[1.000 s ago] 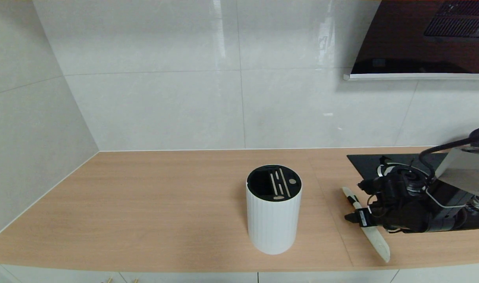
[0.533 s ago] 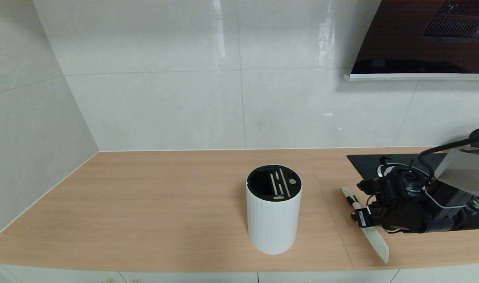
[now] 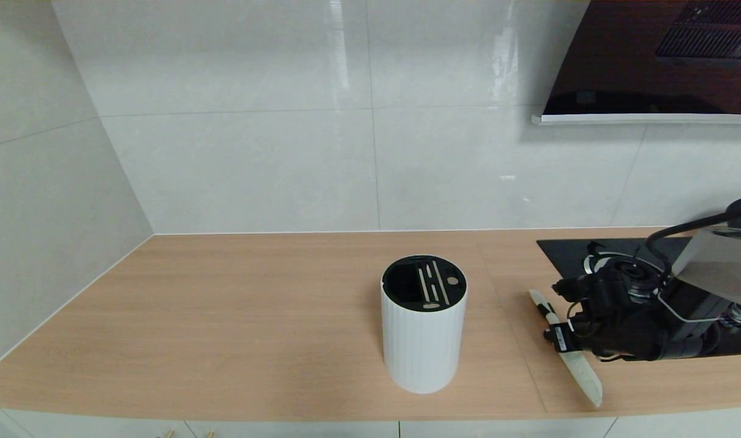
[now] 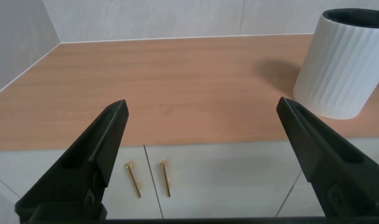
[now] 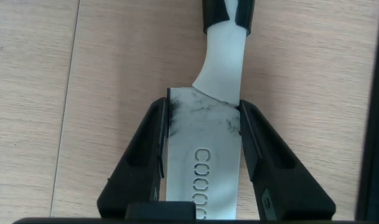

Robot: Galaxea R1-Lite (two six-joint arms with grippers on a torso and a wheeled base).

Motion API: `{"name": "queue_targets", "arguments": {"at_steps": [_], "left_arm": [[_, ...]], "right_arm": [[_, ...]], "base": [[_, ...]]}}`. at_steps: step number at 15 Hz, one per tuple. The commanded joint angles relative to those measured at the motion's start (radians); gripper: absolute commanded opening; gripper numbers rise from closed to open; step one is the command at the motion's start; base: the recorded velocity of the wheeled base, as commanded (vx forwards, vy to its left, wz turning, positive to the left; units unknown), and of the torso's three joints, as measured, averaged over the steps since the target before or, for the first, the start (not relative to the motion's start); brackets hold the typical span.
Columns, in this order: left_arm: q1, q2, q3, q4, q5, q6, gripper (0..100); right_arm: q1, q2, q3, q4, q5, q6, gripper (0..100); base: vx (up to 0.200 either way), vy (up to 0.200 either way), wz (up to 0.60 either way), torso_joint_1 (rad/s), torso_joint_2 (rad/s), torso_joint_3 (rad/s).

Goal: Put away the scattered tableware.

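Tightly, right end effector (image 5: 205, 111) pinches knife (image 3: 581, 373) near counter (image 3: 255, 316) front edge

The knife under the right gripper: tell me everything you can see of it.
The knife lies flat on the wooden countertop, right of the white holder, beside the hob. Its pale, grey-smudged blade, with a row of oval marks, points to the counter's front edge; the black-and-white handle points to the wall. The right gripper clasps the blade's two edges.
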Motion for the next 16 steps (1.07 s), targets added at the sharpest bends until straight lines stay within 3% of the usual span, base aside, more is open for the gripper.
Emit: {"name": "queue_targets", "arguments": {"at_steps": [1,7,9,10,12,14,16], "left_arm": [[0.0,0.0,0.0,-0.001,-0.001,0.0,100],[0.0,0.0,-0.025,-0.005,0.001,0.001,100],[-0.003,0.021,-0.14,0.049,-0.024,-0.078,100],[-0.018,0.087,-0.198,0.121,-0.091,-0.095,100],[-0.031,0.255,-0.27,0.147,-0.203,-0.095,100],[-0.031,0.525,-0.379,0.131,-0.269,-0.089,100],[-0.032,0.767,-0.512,0.046,-0.318,-0.098,100]], "right_arm": [[0.001,-0.037,0.005,-0.003,0.001,0.002,0],[0.024,-0.345,0.094,0.006,0.001,0.007,0],[0.05,-0.448,0.122,0.013,-0.013,0.008,0],[0.077,-0.506,0.134,0.017,-0.038,0.008,0],[0.125,-0.588,0.142,0.017,-0.079,0.01,0],[0.179,-0.667,0.123,0.019,-0.096,0.019,0],[0.225,-0.712,0.064,0.083,-0.101,0.017,0]], "base": [[0.0,0.0,0.0,0.0,0.0,0.0],[0.0,0.0,0.0,0.0,0.0,0.0],[0.0,0.0,0.0,0.0,0.0,0.0],[0.0,0.0,0.0,0.0,0.0,0.0],[0.0,0.0,0.0,0.0,0.0,0.0],[0.0,0.0,0.0,0.0,0.0,0.0],[0.0,0.0,0.0,0.0,0.0,0.0]]}}
